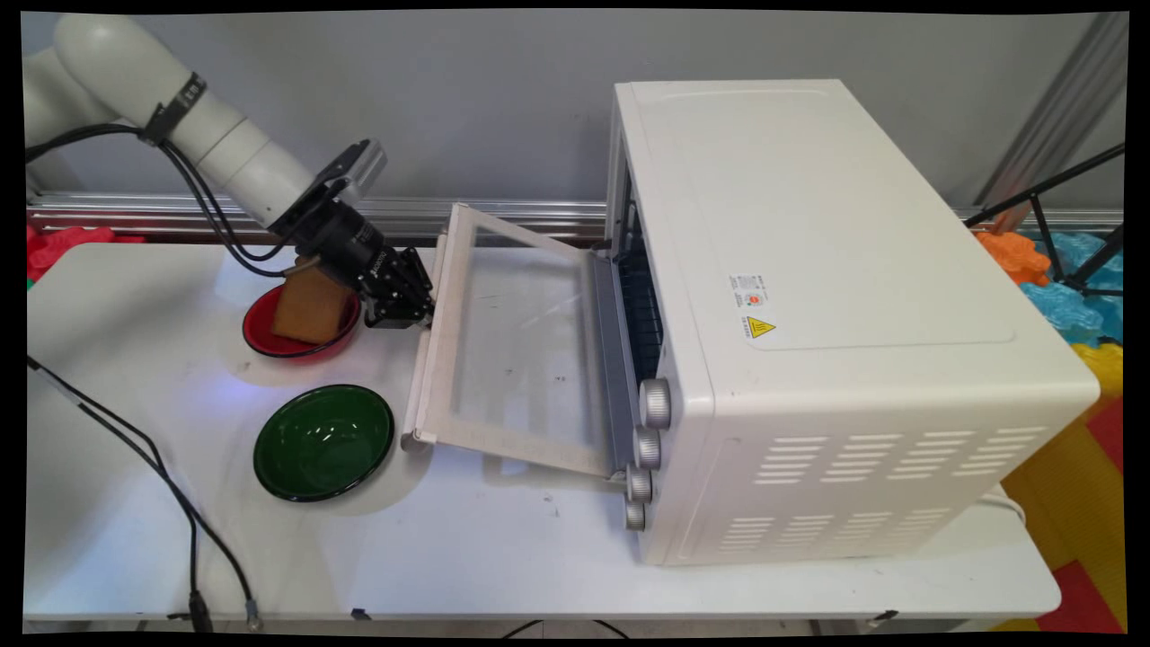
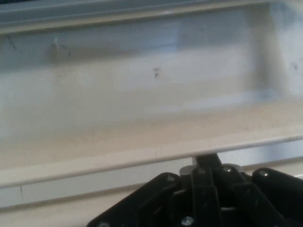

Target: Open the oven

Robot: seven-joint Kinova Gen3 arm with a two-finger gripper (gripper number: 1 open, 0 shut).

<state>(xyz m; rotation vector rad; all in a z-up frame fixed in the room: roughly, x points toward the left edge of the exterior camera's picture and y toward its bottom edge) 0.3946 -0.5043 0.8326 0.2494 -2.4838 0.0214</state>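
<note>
Oven door [image 1: 521, 359] hangs open, gripper [image 1: 415, 310] at its far handle [image 1: 429, 350] edge; finger spread cannot be told. Bread [image 1: 310, 305] sits in red bowl [image 1: 262, 340].

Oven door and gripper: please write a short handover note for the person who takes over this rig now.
Gripper: at the far end of the door's handle, touching it or nearly; the grip cannot be told.
Oven: on the table's right half, its door open and let down to the left.
Red bowl: just left of the gripper, with a piece of bread in it.
Green bowl: nearer the camera, empty, left of the door.
</note>
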